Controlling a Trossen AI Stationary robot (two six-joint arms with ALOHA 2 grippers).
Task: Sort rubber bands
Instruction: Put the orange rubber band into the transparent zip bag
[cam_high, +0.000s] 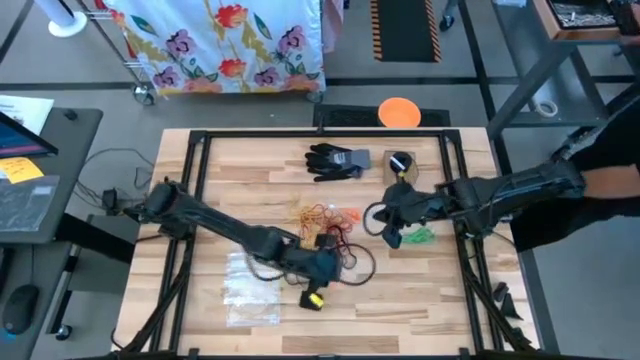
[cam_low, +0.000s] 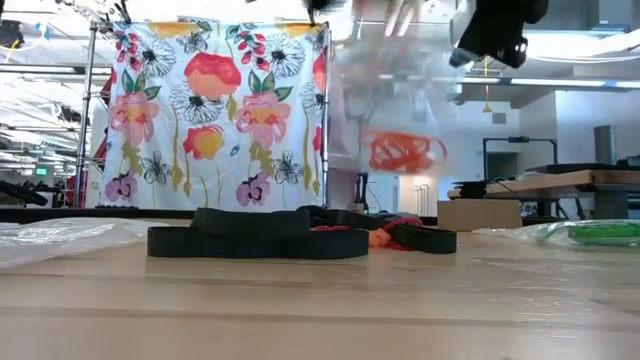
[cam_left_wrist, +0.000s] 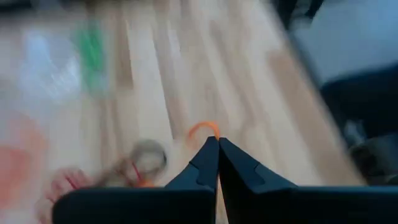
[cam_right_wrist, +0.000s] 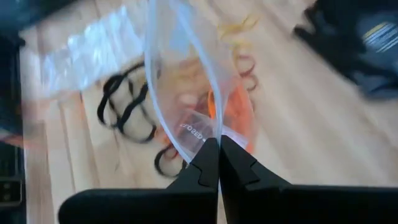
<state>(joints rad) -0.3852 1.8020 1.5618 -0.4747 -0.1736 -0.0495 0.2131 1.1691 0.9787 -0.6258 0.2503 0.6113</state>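
Rubber bands (cam_high: 325, 215) lie mid-table; only the left wrist view shows the left gripper (cam_left_wrist: 217, 142) pinching an orange band (cam_left_wrist: 204, 127). Right gripper (cam_right_wrist: 218, 142) pinches a clear bag (cam_right_wrist: 186, 93), seen lifted in the low view.

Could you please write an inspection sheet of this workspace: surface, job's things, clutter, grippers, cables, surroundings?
Surface: wooden table inside a black frame.
Job's things: loose rubber bands piled mid-table, orange, yellow, red and black; green ones in a bag on the table; orange ones in a clear bag held up.
Clutter: black glove; empty clear bags near the front edge; small cardboard box.
Grippers: left gripper shut on an orange rubber band; right gripper shut on the clear bag's edge.
Cables: loose wires run off the left edge.
Surroundings: floral cloth behind the table; desk at the left.
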